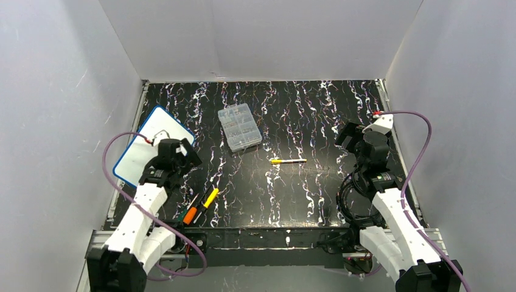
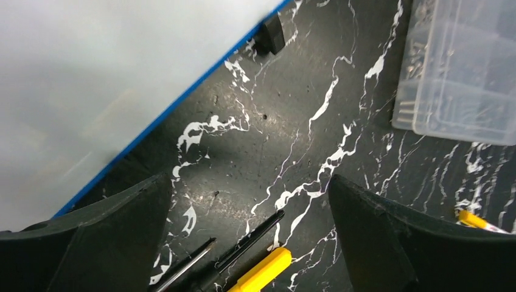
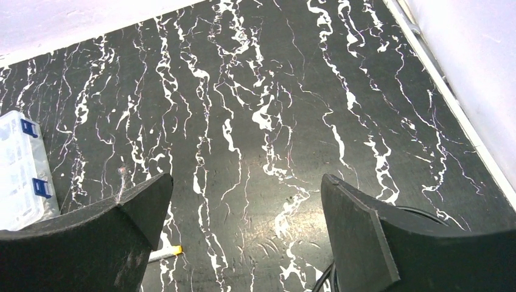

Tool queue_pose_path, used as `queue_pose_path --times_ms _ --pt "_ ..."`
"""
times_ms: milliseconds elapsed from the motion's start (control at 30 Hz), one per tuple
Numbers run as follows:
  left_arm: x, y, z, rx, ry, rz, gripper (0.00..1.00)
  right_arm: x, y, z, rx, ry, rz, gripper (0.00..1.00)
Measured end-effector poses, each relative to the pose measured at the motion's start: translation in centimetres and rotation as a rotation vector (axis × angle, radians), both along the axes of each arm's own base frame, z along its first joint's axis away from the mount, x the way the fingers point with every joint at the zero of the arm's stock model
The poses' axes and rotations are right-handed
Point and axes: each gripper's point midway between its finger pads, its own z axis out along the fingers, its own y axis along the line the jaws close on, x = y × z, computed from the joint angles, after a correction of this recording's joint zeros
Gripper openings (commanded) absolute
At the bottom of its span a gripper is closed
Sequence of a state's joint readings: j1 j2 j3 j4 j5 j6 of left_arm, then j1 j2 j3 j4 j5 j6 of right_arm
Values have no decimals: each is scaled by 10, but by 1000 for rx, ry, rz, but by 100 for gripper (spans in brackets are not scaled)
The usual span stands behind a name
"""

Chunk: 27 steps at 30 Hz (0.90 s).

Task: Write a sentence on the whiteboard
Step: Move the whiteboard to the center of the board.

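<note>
The whiteboard (image 1: 143, 143) lies left of the clear compartment box (image 1: 240, 126), its blue edge just beside my left gripper (image 2: 249, 179), which is spread and empty. The marker pen (image 1: 288, 160) lies right of the box on its near side, long axis side to side. My right gripper (image 3: 246, 177), also spread, is the closer one.

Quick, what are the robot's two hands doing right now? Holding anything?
Left gripper: open, holding nothing.
Right gripper: open, holding nothing.
</note>
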State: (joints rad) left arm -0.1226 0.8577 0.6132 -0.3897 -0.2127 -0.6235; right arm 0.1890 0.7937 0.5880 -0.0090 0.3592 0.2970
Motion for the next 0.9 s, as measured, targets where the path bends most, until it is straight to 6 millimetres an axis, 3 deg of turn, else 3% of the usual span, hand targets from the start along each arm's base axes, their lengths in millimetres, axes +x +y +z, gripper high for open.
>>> queue_pose_path --times_ms 167,467,900 --pt "3 -16 -24 32 81 -16 89 0 2 -1 6 3 13 100" --pt "27 -20 -53 67 101 109 66 -4 5 -2 16 13 23 100" --pt "79 -18 -58 153 44 266 49 -7 4 -1 19 12 24 100"
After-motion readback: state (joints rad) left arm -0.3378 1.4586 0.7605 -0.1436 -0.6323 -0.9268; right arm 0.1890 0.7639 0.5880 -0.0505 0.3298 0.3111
